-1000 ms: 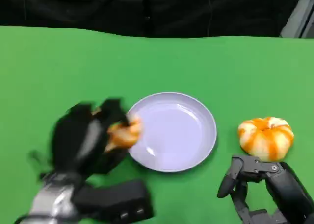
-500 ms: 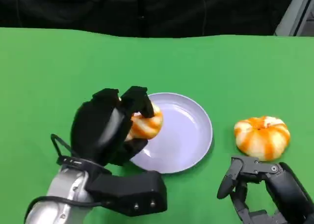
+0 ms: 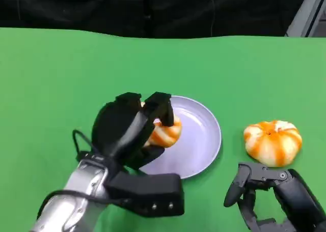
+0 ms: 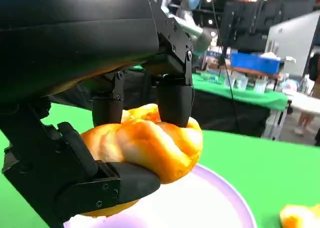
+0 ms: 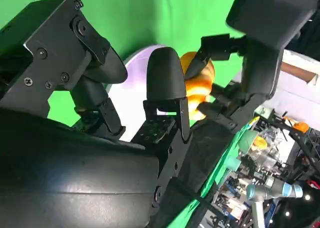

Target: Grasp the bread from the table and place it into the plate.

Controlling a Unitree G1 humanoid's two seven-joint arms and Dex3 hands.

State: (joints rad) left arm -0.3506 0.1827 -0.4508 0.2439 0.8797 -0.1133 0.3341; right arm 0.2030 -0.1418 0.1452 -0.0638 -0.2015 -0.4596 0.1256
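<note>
Right black robot hand (image 3: 275, 199) hovered at the frame's lower right over the green table (image 3: 51, 79), fingers apart, holding nothing. Just above it: a second orange-and-white striped round bun (image 3: 273, 142), right of the plate, not touching. Left black robot hand (image 3: 127, 133) at centre-left gripped the orange-glazed bread roll (image 3: 165, 133), fingers clamped over it, thumb under, above the left part of the round lavender plate (image 3: 201, 135).

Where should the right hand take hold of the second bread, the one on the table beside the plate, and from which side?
Probably from above, fingers closing on opposite flanks of the bread on the table. It is a rounded, ridged dome lying flat, apart from the plate, and the right hand hovers just in front of it.
</note>
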